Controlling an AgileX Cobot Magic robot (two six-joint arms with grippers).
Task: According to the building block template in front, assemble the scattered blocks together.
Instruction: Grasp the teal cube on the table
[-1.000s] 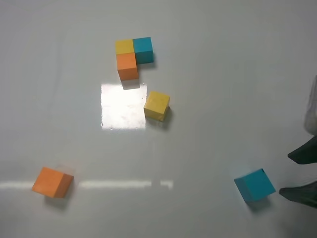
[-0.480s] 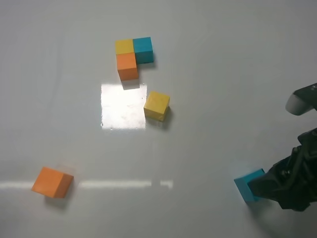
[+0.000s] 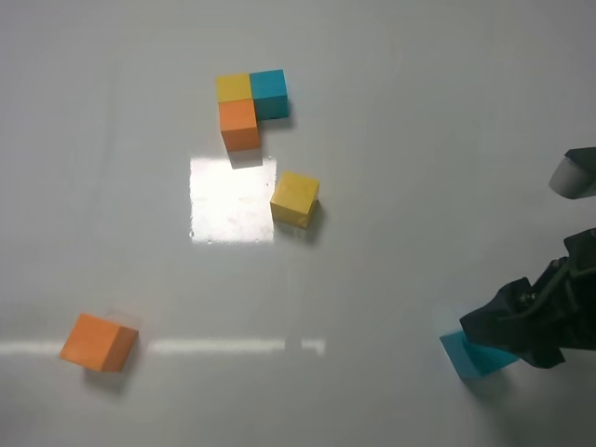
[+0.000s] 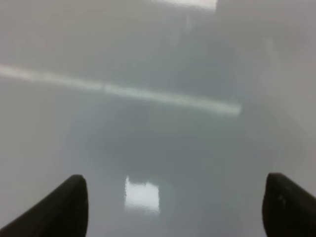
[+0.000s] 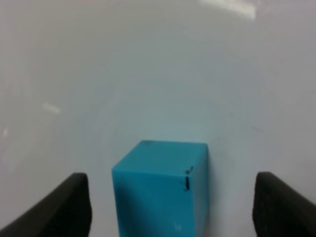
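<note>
Left hand [image 4: 173,210]: jaws wide apart above the grey tabletop [image 3: 419,140].
Orange block [image 3: 98,343]: lower left.
Template [image 3: 250,104]: upper centre, a yellow, teal and orange L.
Yellow block [image 3: 295,198]: near the template, lower right of it.
Teal block [image 3: 466,358]: lower right, partly covered.
Right hand [image 3: 510,324]: wide, a jaw either side of the teal block, not touching.

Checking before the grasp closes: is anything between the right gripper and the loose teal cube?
Nothing visible. The open right gripper straddles the matte teal cube, with bare white table showing between each finger and the cube.
</note>
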